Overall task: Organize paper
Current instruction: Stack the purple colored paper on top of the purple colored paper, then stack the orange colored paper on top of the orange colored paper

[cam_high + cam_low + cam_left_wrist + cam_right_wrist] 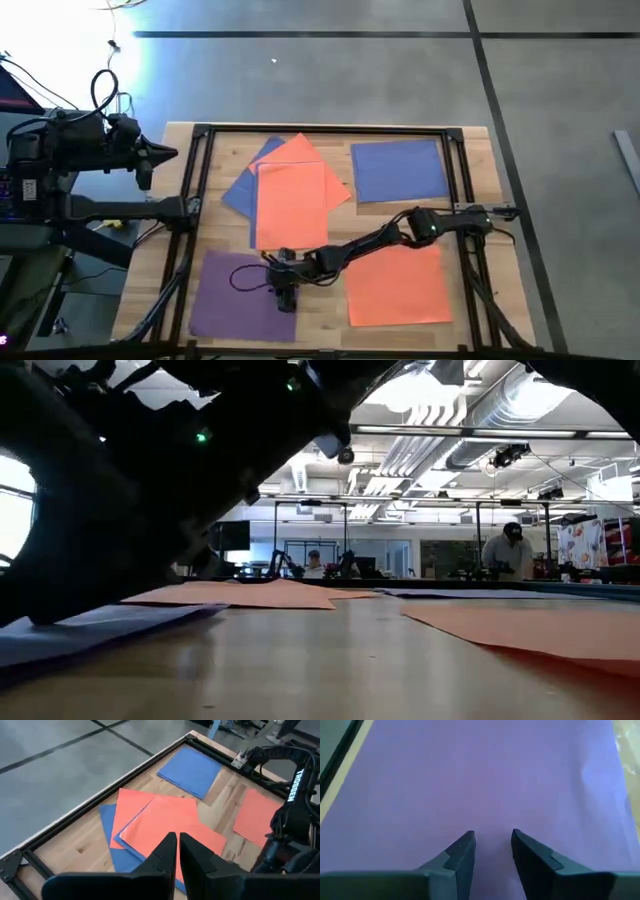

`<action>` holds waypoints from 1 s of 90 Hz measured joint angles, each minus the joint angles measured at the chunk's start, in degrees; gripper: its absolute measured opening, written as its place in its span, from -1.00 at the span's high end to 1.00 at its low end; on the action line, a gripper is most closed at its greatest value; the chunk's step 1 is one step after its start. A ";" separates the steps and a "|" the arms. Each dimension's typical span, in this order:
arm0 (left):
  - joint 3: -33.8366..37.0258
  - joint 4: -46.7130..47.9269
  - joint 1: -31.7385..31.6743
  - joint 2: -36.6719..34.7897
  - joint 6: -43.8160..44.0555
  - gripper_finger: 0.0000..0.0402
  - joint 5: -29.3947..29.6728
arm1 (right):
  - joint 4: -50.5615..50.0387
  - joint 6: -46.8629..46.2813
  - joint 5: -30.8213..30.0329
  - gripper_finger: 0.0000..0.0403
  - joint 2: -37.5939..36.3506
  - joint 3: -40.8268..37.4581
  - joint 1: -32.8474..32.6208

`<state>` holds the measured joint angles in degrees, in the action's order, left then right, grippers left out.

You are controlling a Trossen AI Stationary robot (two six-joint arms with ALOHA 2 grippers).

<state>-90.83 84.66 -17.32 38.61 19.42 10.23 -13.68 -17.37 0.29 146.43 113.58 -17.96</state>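
Here we see the right pincer [287, 298] reached across to the near left part of the surface [470, 150], hanging low over the purple sheet [232, 292] that lies in the near left corner. In its wrist view the fingers [460, 852] stand slightly apart with nothing between them, and purple paper fills the space beyond their tips. Whether the tips touch the sheet we cannot tell. Just beyond the purple sheet lies a loose pile of orange sheets [290, 195] over blue ones [242, 190], fanned at different angles. A single blue sheet [398, 170] lies at the far right, and a single orange sheet [400, 288] at the near right. The left pincer [150, 155] waits off the left edge, its fingers [167, 852] nearly together and empty.
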 joint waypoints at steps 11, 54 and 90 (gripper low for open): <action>0.00 0.00 -0.01 0.00 -0.02 1.00 0.21 | -0.86 -0.55 -0.06 0.48 -0.24 -0.02 -0.26; 0.00 -0.02 0.00 0.02 -0.02 1.00 0.89 | -27.99 -14.58 -3.45 0.49 -0.12 21.39 1.44; 7.94 -1.77 -0.02 4.17 -2.63 1.00 -0.95 | -57.18 -22.95 -9.86 0.49 -18.44 14.84 6.44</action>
<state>-82.89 82.89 -17.34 42.78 16.79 9.27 -70.87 -40.32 -9.57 127.98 128.42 -11.52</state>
